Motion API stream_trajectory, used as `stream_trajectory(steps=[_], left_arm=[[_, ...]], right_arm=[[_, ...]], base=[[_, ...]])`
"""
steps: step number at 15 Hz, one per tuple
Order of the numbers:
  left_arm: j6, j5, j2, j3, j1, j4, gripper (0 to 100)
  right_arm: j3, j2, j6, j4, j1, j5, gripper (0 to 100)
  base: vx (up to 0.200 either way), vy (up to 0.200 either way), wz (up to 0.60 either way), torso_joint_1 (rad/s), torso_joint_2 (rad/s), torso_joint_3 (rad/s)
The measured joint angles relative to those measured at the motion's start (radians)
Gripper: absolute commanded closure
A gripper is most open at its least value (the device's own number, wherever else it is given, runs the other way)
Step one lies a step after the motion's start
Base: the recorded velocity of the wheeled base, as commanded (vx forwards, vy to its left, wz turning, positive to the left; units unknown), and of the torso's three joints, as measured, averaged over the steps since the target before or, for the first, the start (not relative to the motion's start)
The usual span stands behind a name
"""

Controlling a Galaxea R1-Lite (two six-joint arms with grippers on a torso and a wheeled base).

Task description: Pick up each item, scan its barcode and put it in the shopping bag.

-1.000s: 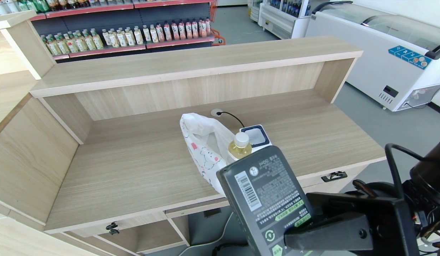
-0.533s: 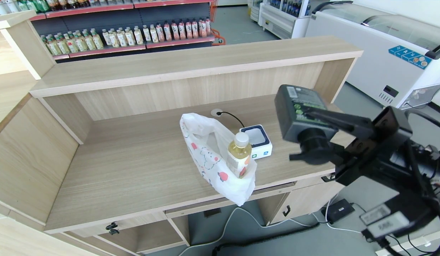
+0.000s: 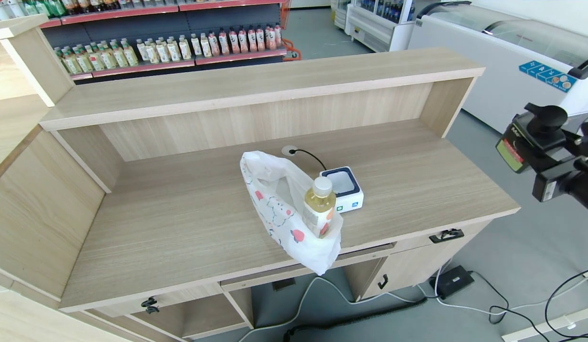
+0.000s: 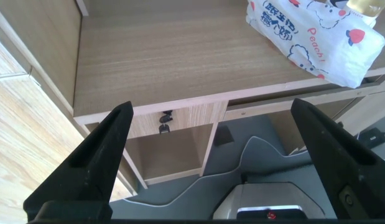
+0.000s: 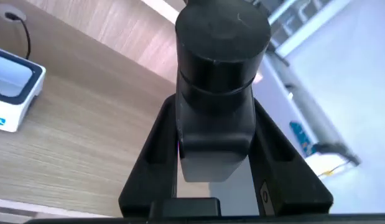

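Nearest, off the counter's right end: dark bottle point(image 3: 512, 149) with a black cap, pinched at its body by the right gripper point(image 5: 216, 124), held out over the floor, long axis tilted with the cap end up. Lower, before the counter's front edge: left gripper point(image 4: 212, 109), fingers spread wide with nothing between them. Farther in, on the counter point(image 3: 180, 223): shopping bag point(image 3: 279, 204) sagging over the front edge, a tea bottle point(image 3: 318, 204) upright in its mouth, and just beside it the white scanner point(image 3: 344, 190), window facing up. Probably the scan step next. From the held bottle, scanner lying to the left and lower, well apart, so right arm by far the nearer. Bare counter to the right of the scanner for an inward sweep. Best to steer wide of the bag and the cable point(image 3: 308, 154) behind.
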Motion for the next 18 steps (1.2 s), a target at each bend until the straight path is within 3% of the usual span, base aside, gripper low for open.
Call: stream_trajectory(steps=[4, 6, 7, 10, 13, 15, 18], left_arm=[[0.0, 0.0, 0.0, 0.0, 0.0, 0.0, 0], [0.0, 0.0, 0.0, 0.0, 0.0, 0.0, 0], [0.0, 0.0, 0.0, 0.0, 0.0, 0.0, 0], [0.0, 0.0, 0.0, 0.0, 0.0, 0.0, 0], [0.0, 0.0, 0.0, 0.0, 0.0, 0.0, 0], [0.0, 0.0, 0.0, 0.0, 0.0, 0.0, 0], [0.0, 0.0, 0.0, 0.0, 0.0, 0.0, 0]], right_arm=[[-0.034, 0.045, 0.535, 0.116, -0.129, -0.014, 100], [-0.088, 0.1, 0.643, 0.148, -0.16, -0.017, 100], [-0.107, 0.127, 0.638, 0.147, -0.161, -0.016, 100], [-0.086, 0.172, 0.391, 0.083, -0.152, -0.023, 100], [-0.027, 0.174, 0.136, 0.008, -0.186, -0.132, 100], [-0.014, 0.174, 0.058, -0.079, -0.198, -0.147, 100], [-0.009, 0.172, 0.041, -0.079, -0.203, -0.132, 100]], base=[[0.0, 0.0, 0.0, 0.0, 0.0, 0.0], [0.0, 0.0, 0.0, 0.0, 0.0, 0.0], [0.0, 0.0, 0.0, 0.0, 0.0, 0.0], [0.0, 0.0, 0.0, 0.0, 0.0, 0.0], [0.0, 0.0, 0.0, 0.0, 0.0, 0.0], [0.0, 0.0, 0.0, 0.0, 0.0, 0.0], [0.0, 0.0, 0.0, 0.0, 0.0, 0.0]])
